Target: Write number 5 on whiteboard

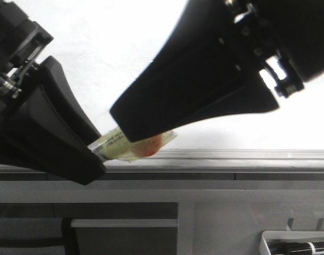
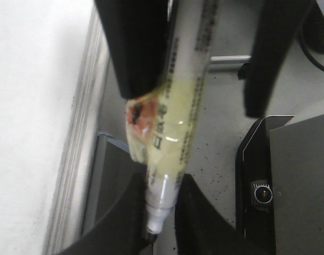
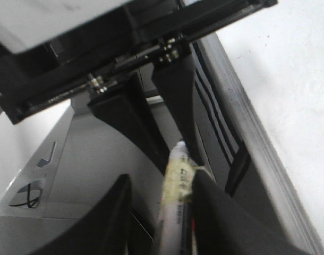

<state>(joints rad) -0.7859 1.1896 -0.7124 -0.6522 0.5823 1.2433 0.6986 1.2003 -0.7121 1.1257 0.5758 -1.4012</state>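
- My left gripper (image 2: 161, 212) is closed on the marker (image 2: 175, 127) near its tip; my right gripper (image 3: 161, 196) has the same marker between its fingers (contact on one side unclear).
- The whiteboard (image 1: 125, 48) lies just behind us, blank where visible.
- Risk: two opposing pulls could twist the taped marker loose.
- No 5 seen; both arms hide much board.

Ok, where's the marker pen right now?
In the front view the marker pen sits left of centre, just before the whiteboard's grey edge strip, between the left gripper and right gripper.
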